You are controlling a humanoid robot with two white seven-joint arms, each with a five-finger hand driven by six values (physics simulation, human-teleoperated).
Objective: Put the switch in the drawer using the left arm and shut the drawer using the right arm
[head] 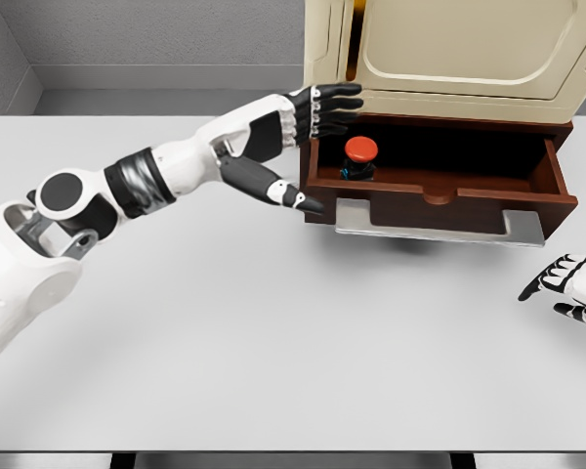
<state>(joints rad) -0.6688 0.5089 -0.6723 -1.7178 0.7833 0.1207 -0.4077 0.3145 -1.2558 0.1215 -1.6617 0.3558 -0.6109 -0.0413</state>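
- Switch (359,156), red-capped, upright inside the open drawer (439,186), just right of the left hand (298,147) and clear of its fingers.
- Left hand spread wide at the drawer's left side, holding nothing: fingers (327,106) stretched over its back-left end by the cabinet front, thumb (291,193) angled down beside the left end of the drawer front.
- Cannot tell whether fingers or thumb actually touch the wood; seemingly right against it.
- Placing step judged done; closing not yet begun, drawer pulled fully out from the cabinet (449,49).
- Risk one: drawer pushed shut with the left hand in its present spot, pinching fingers between drawer and cabinet, or jamming the drawer short of closed.
- Risk two: a careless left-hand retreat, fingers sweeping rightward into the drawer, knocking the switch over or dragging it out.
- Risk three: an off-centre push from the right hand (566,288), skewing the drawer or sliding the whole cabinet on the table (273,342).
- Right hand low at the frame's right edge, well apart from the drawer, fingers loosely spread, empty.
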